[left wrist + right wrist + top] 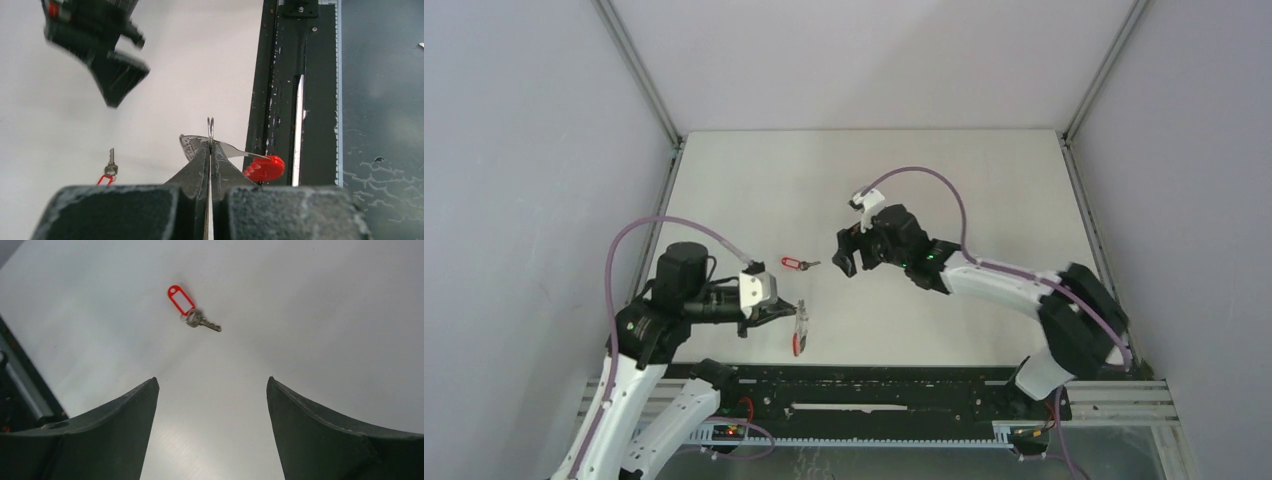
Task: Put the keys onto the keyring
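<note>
Top external view: pale grey wall panels point(514, 150) close in three sides of a bare white matte table point(984, 180), with a black mounting rail point(874, 385) along the near edge, so there is free room all round the work. The left arm reaches in from its corner. Its left gripper point(792, 312) is clamped on the keyring point(800, 330), a loop part red and part silver-grey, held close to the rail. In the left wrist view the fingers press flat together on the thin metal, the silver wire loop point(210, 127) stands just past the tips and the red part point(265, 168) hangs to the rail side. The right arm stretches across from its corner, and its right gripper point(844, 258) hangs over the table with the jaws spread wide and nothing between them. The small metal key with a red oblong plastic tag point(797, 264) lies flat on the table, just to the left of that gripper and a little beyond the keyring. Its long axis runs left to right, the tag away from the right gripper and the blade towards it. In the right wrist view the key point(192, 312) lies ahead of the parted fingers, somewhat left of the gap's centre line and slanted across it. The right arm, free and facing it, looks the better placed to pick it up. No black-headed key can be made out.
</note>
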